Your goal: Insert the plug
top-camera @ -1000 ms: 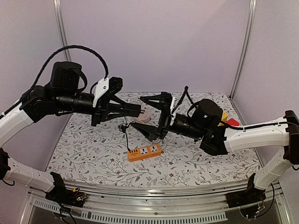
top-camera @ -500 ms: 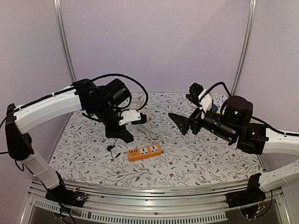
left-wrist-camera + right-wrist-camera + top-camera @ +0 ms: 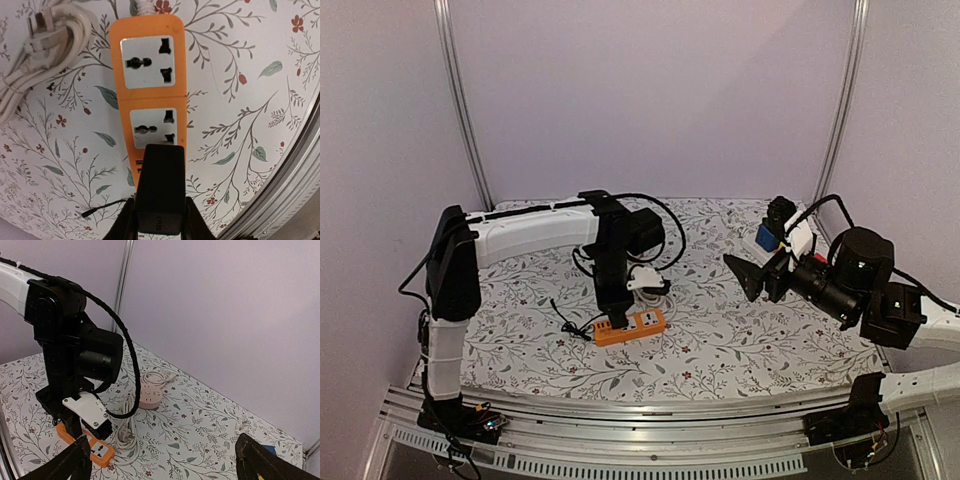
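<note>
An orange power strip [image 3: 633, 325] lies on the flowered table; it also shows in the left wrist view [image 3: 150, 95] and the right wrist view [image 3: 94, 450]. My left gripper [image 3: 613, 303] points straight down over the strip's left end and is shut on a black plug block [image 3: 160, 190], which covers the strip's near end below its two white sockets. Whether the block touches the strip I cannot tell. A thin black lead [image 3: 567, 322] trails to the left. My right gripper [image 3: 758, 276] is open and empty, raised at the right, its fingers [image 3: 70, 467] wide apart.
The strip's coiled white cable and plug [image 3: 35, 60] lie beside it [image 3: 127, 427]. A round pink socket hub [image 3: 150, 396] sits farther back. A blue and white box [image 3: 766, 237] stands at the back right. The table's metal front rail [image 3: 300, 165] is close.
My left arm has swung down and in, bringing the black plug block from mid-air to the orange strip's end. My right arm has pulled back to the right, away from the strip.
</note>
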Tool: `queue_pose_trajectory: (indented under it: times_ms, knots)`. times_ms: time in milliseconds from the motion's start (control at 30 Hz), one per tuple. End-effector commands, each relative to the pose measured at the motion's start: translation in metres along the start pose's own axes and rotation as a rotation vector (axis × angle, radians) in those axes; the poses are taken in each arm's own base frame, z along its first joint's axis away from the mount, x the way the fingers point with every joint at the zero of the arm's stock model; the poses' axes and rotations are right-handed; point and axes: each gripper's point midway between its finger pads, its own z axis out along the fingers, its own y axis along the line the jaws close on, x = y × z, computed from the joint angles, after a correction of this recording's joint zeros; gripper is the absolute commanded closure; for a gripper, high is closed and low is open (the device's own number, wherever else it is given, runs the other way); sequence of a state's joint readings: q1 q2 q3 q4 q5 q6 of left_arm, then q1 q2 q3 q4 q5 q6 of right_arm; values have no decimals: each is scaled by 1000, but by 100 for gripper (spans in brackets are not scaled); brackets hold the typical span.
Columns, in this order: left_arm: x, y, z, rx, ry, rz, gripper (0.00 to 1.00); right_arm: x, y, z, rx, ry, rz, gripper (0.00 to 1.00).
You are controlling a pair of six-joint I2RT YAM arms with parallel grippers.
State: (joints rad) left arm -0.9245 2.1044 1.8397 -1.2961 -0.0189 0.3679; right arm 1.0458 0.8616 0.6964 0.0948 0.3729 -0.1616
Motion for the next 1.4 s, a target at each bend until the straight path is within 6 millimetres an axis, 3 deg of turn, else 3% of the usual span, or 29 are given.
queue_pose_trajectory:
  times_ms: [0, 200, 400, 500, 633, 733, 833, 1100, 1367]
  knots:
    - [-11, -22, -4, 31, 12, 26, 100, 16, -15, -14, 58, 29, -20, 1]
    - [-18, -30, 4, 40, 42, 47, 100, 22, -16, -18, 60, 38, -46, 1]
    - [-3, -27, 10, -23, 135, 52, 100, 21, -14, -17, 48, 36, -42, 1]
    - [-2, -16, -4, -83, 136, 65, 100, 20, -13, -17, 45, 36, -48, 1]
    - [-3, -20, -30, -90, 87, 85, 100, 22, -11, -14, 41, 45, -52, 1]
    - [0, -21, -35, -93, 82, 92, 100, 22, -10, -11, 38, 52, -55, 1]
    - [2, -22, -31, -79, 95, 97, 100, 21, -9, -10, 36, 54, -63, 1]
    - [13, 3, -17, -85, 150, 62, 100, 22, -9, -9, 36, 57, -65, 1]
    - [12, -3, -4, -46, 168, 66, 100, 22, -9, -11, 34, 54, -63, 1]
